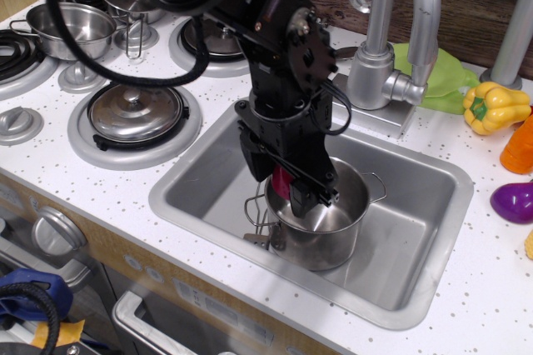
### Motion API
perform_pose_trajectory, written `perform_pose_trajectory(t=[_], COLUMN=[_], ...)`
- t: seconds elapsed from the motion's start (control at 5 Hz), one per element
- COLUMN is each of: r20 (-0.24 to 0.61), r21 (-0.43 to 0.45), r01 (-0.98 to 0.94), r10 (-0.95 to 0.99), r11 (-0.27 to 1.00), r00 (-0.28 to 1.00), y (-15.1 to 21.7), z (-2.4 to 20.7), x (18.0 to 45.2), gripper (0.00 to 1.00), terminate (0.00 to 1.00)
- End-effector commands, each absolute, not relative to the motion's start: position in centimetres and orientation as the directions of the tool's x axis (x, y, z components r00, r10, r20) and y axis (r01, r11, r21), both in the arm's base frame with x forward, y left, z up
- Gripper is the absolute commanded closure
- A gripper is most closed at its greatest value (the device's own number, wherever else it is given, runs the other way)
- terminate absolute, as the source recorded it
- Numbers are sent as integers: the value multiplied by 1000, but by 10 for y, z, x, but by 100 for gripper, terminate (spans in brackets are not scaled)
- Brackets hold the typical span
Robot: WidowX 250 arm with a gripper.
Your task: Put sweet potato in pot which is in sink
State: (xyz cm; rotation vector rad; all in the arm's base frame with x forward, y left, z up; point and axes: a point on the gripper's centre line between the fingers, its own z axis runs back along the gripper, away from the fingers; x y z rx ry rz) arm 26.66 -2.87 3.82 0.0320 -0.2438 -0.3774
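Note:
The steel pot (321, 226) with wire loop handles stands in the grey sink (416, 255). My gripper (286, 182) hangs over the pot's left rim, shut on the dark red sweet potato (282, 182), of which only a sliver shows between the black fingers. The potato is at about rim height above the pot's inside. The black arm comes down from the upper left and hides the sink's back left part.
A tall silver faucet (400, 30) stands behind the sink. A lid with knob (133, 112) and a steel pan (71, 28) sit on the stove at left. A yellow pepper (493, 105), an orange toy (520, 147) and a purple toy (513, 202) lie at right.

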Motion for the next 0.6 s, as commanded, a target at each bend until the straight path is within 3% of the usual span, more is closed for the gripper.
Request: perform_pose_trajectory(t=[0.0, 0.2, 0.4], r20=[282, 282, 282], r21=[101, 101, 101], r01=[417, 417, 417], r10=[-428, -428, -428], r11=[903, 903, 903], r00=[859, 859, 859], y=[-20, -20, -20], z=[42, 42, 42], x=[277, 277, 277], gripper=[0, 0, 0], terminate=[0, 0, 100])
